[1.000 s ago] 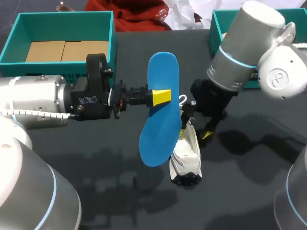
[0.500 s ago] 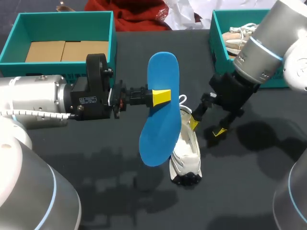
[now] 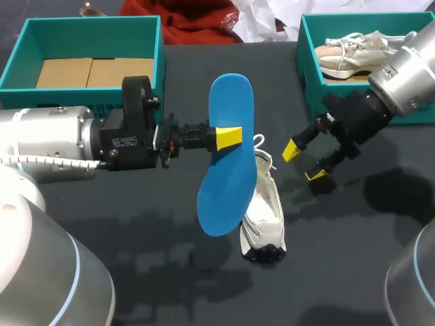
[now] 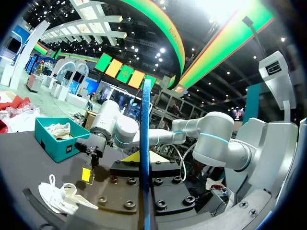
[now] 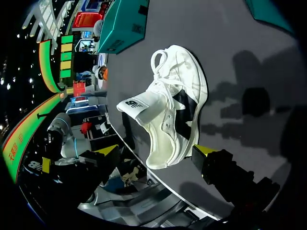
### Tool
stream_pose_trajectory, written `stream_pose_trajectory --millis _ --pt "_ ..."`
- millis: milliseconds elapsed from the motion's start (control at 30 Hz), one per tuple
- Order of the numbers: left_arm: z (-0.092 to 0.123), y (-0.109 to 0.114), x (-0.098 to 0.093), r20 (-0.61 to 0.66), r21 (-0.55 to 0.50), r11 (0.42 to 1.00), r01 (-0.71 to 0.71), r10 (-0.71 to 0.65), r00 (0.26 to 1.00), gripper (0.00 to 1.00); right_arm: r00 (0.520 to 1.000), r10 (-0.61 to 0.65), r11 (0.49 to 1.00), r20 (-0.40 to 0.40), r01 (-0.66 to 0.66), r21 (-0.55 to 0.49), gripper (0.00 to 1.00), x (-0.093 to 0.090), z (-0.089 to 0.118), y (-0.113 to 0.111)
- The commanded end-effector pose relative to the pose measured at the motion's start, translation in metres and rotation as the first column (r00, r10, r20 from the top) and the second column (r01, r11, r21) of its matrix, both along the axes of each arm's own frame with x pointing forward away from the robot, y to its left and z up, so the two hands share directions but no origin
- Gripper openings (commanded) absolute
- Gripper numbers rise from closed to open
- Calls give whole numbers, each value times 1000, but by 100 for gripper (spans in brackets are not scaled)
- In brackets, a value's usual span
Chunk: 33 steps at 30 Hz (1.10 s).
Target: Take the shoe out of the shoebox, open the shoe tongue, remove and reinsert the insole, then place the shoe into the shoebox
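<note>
— Where's the insole [image 3: 224, 197]?
— Blue, upright, pinched in my left gripper [image 3: 228, 136]. The white shoe [image 3: 266, 214] lies on the table [image 3: 136, 224] at its five o'clock.
— And my right gripper [image 3: 304, 163]?
— Fingers apart, hovering at the shoe's two o'clock.

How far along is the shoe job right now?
Done: the shoe lies on the table out of its box, tongue folded open, blue insole out. In hand: the left gripper holds the blue insole above the shoe; the right gripper is open and empty beside it. Left: slide the blue insole back in, then put the shoe into a teal shoebox.
</note>
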<state>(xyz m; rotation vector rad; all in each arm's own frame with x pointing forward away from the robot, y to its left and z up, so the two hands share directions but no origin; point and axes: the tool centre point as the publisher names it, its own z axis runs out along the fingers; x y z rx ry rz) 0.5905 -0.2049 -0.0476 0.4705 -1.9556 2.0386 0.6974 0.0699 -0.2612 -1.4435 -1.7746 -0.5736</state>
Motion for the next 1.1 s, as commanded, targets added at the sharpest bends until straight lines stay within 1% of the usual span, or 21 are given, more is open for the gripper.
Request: stream_pose_trajectory --millis 33,167,200,233,333,367,400,467,533,567,633,667,700,867,967,1000,1033,1100 --pt "6 -5 -7 -1 15 999 -48 48 999 0 1000 -12 1000 0 12 27 100 -5 -3 -3" --pt "6 -5 -7 -1 15 999 -48 48 999 0 1000 -12 1000 0 12 27 100 -5 -3 -3" --pt "7 -6 -6 34 32 998 -50 49 998 0 1000 -12 1000 0 12 27 100 -5 -3 -3" --pt "8 -6 -4 55 34 998 -45 43 998 0 1000 -12 1000 -11 12 29 100 -5 -3 -2" --pt "12 -7 2 145 36 999 -31 25 989 0 997 -24 999 -80 27 36 100 -2 2 -2" --pt "13 -7 5 159 33 999 -23 18 987 0 994 -29 998 -101 33 45 100 0 4 -4" --pt "13 -7 8 203 49 998 -26 15 979 0 992 -29 998 -126 36 55 100 1 6 -5" --pt "15 -7 16 260 56 998 -31 15 966 0 987 -44 995 -157 57 79 100 3 11 -8" --pt "16 -8 25 342 65 997 -43 19 939 0 982 -51 992 -183 71 102 100 5 15 -10" --pt "16 -8 29 344 59 998 -36 13 939 0 980 -52 991 -192 74 110 100 6 18 -11" --pt "16 -9 39 403 65 997 -44 14 915 0 976 -61 988 -207 88 125 100 8 21 -11" --pt "15 -10 43 398 60 997 -40 13 917 0 975 -64 987 -213 93 133 100 9 22 -11" --pt "15 -11 48 420 54 998 -43 17 908 0 973 -76 985 -218 108 136 100 10 24 -11" --pt "17 -14 62 549 86 995 -42 -12 836 0 961 -145 967 -235 188 173 100 19 30 -11" --pt "17 -16 70 639 112 992 -51 -33 768 0 954 -178 952 -241 229 204 100 25 34 -8" --pt "17 -15 73 675 135 990 -51 -55 735 0 951 -188 944 -244 244 221 100 27 35 -8" --pt "16 -15 77 740 190 978 -83 -87 667 0 949 -195 939 -248 254 232 100 29 37 -7" --pt "16 -15 77 740 190 978 -83 -87 667 0 947 -198 934 -255 261 243 100 32 38 -6"
